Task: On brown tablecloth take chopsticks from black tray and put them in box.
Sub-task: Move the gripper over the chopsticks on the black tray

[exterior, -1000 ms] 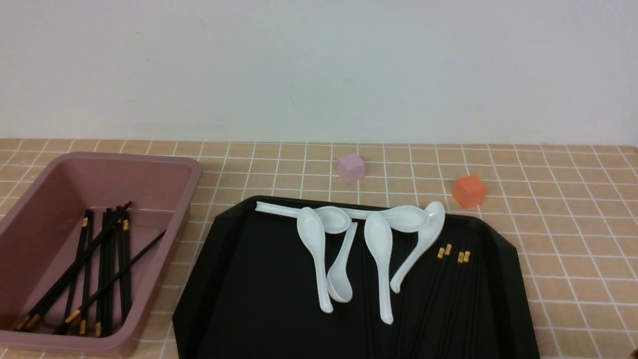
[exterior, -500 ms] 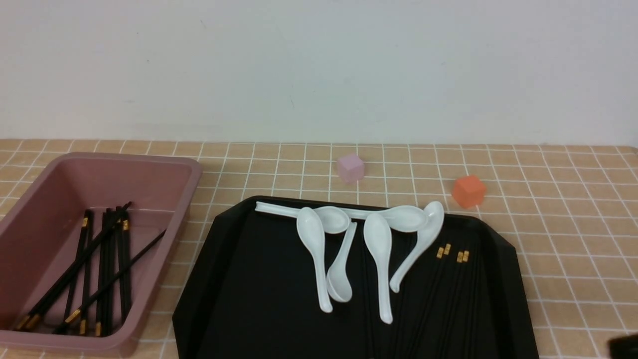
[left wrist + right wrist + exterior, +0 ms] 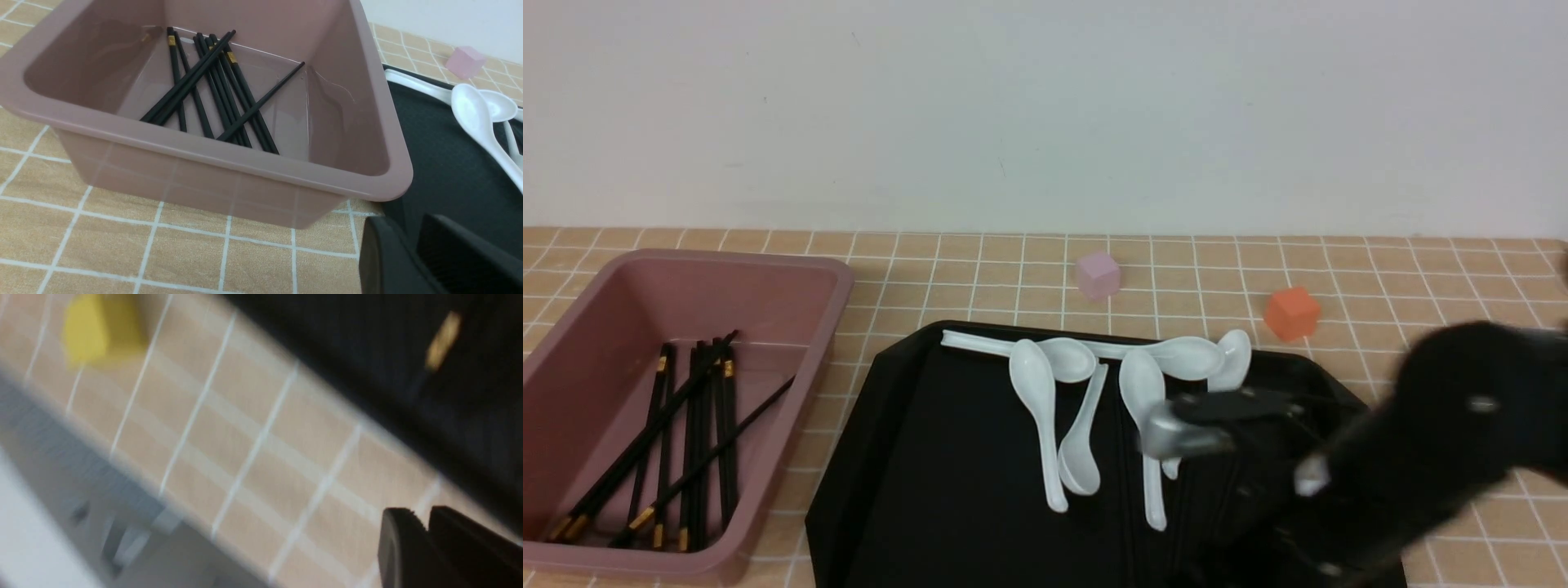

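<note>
The pink box (image 3: 792,265) stands on the brown tablecloth (image 3: 1462,327) at the left and holds several black chopsticks (image 3: 686,433); the box rim (image 3: 245,157) and those chopsticks (image 3: 212,85) also show in the left wrist view. The black tray (image 3: 931,457) lies in the middle. My right gripper (image 3: 1188,407), blurred, reaches over the tray's right part and hides the chopsticks lying there. In the right wrist view it (image 3: 425,516) is partly open and empty, with a blurred gold band (image 3: 443,339) on the tray. My left gripper (image 3: 412,222) is partly open and empty by the box's near corner.
Several white spoons (image 3: 1045,408) lie across the tray's far middle. A pale pink cube (image 3: 1098,274) and an orange cube (image 3: 1291,313) sit behind the tray. A blurred yellow block (image 3: 98,330) and the cloth's edge show in the right wrist view.
My right arm has swung in from the lower right and now covers the tray's right part and its chopsticks. The box, spoons and cubes have not moved.
</note>
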